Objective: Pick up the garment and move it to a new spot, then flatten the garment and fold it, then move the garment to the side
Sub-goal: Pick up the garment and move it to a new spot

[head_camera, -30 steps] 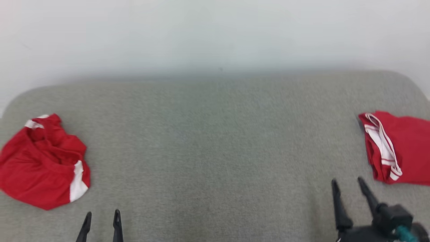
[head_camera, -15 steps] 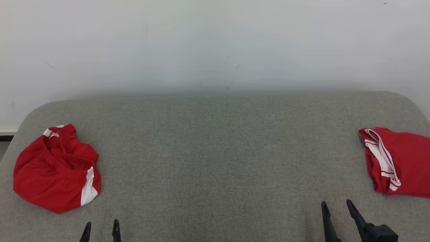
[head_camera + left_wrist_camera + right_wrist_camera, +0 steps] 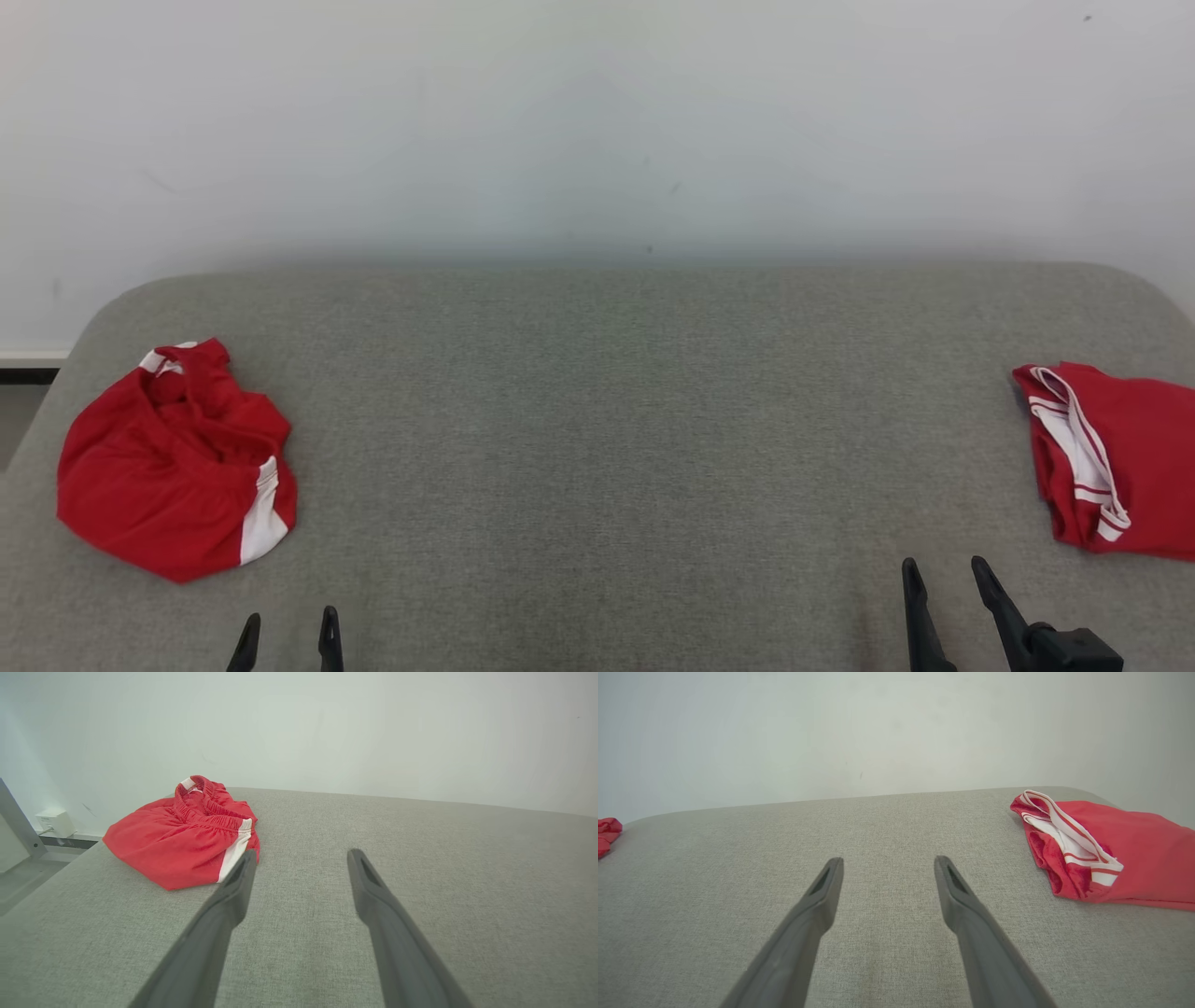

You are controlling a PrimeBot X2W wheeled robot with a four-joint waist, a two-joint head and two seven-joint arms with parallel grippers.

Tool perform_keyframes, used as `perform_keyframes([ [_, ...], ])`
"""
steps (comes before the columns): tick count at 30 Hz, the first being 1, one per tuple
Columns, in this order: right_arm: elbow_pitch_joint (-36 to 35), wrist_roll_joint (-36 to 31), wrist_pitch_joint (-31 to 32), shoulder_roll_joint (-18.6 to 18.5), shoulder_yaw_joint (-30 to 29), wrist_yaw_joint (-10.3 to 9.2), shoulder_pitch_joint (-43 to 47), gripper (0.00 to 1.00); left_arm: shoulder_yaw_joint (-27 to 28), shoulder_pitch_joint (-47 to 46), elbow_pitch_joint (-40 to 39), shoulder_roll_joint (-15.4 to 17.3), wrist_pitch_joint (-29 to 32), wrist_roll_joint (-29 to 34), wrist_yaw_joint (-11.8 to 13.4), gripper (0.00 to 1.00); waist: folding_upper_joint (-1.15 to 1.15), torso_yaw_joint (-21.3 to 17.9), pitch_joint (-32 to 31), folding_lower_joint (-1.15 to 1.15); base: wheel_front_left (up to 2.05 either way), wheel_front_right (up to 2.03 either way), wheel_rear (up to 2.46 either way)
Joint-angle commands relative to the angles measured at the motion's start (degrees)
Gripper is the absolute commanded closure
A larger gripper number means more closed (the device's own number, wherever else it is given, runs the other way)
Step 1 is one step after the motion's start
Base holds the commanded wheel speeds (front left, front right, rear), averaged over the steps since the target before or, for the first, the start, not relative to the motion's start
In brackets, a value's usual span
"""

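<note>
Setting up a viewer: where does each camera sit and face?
Head view: on the head, facing down across the grey cushioned surface; left pincer and right pincer tips at bottom.
Left wrist view: from that wrist, along its open fingers toward crumpled red shorts.
Right wrist view: from that wrist, along its open fingers, folded red shorts at right.
Shared: head view shows both shorts.

So everything sits on the worktop (image 3: 597,420), which backs right up against the wall (image 3: 597,121). The left garment (image 3: 173,462) lies near the worktop's left edge. The right garment (image 3: 1120,457) is way over at the right edge (it runs off the side of the head view), so the two are well apart at opposite ends. The left hand (image 3: 290,613) is at the near edge, in front of the left garment and a bit to its right, not touching. The right hand (image 3: 943,561) is at the near right, in front and to the left of the right garment.
</note>
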Motion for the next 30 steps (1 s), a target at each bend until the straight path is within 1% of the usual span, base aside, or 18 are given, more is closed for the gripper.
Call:
perform_keyframes([
  [1, -0.4, 0.3, -0.3, 0.1, 0.0, -0.16, 0.8, 0.0, 0.0, 0.5, -0.5, -0.1, -0.2, -1.0, 0.5, 0.0, 0.0, 1.6, -0.1, 0.0, 0.0, 0.0, 0.0],
  [6, -1.3, 1.0, -0.4, 0.1, 0.5, -0.16, 0.8, 0.0, -0.7, 0.3, -1.1, -0.1, -0.2, -0.6, 0.9, 0.0, 0.0, 6.2, -0.1, 0.0, 0.0, 0.0, 0.0],
  [11, -1.5, 1.9, -0.4, 0.1, 1.7, -0.16, 0.5, 0.0, 0.0, 0.9, -1.4, -0.1, -0.2, 0.0, 1.1, 0.0, 0.0, 12.3, -0.2, 0.0, 0.0, 0.0, 0.0],
  [16, -1.4, 2.4, -0.7, 0.1, 2.0, -0.16, 1.0, 0.0, 1.0, 1.6, -1.6, 0.0, -0.2, 0.9, 0.5, 0.0, 0.0, 19.0, -0.6, 0.0, 0.0, 0.0, 0.0],
  [17, -1.4, 2.4, -0.7, 0.1, 2.0, -0.16, 1.0, 0.0, 1.0, 1.6, -1.6, 0.0, -0.2, 0.9, 0.5, 0.0, 0.0, 19.0, -0.6, 0.0, 0.0, 0.0, 0.0],
  [23, -1.3, 3.0, -0.9, 0.1, 2.3, -0.16, 0.9, 0.0, 2.4, 2.6, -2.2, 0.2, -0.2, 1.6, -0.2, 0.0, 0.0, 25.8, -0.9, 0.0, 0.0, 0.0, 0.0],
  [25, -1.4, 2.8, -0.9, 0.1, 3.0, -0.16, 0.2, 0.0, 3.1, 3.1, -2.7, 0.2, -0.2, 1.5, -0.2, 0.0, 0.0, 26.7, -0.4, 0.0, 0.0, 0.0, 0.0],
  [30, -0.6, 2.6, -0.8, 0.1, 4.8, -0.16, -1.6, 0.0, 4.9, 3.8, -3.8, 0.0, -0.2, 0.9, 0.0, 0.0, 0.0, 27.5, 0.7, 0.0, 0.0, 0.0, 0.0],
])
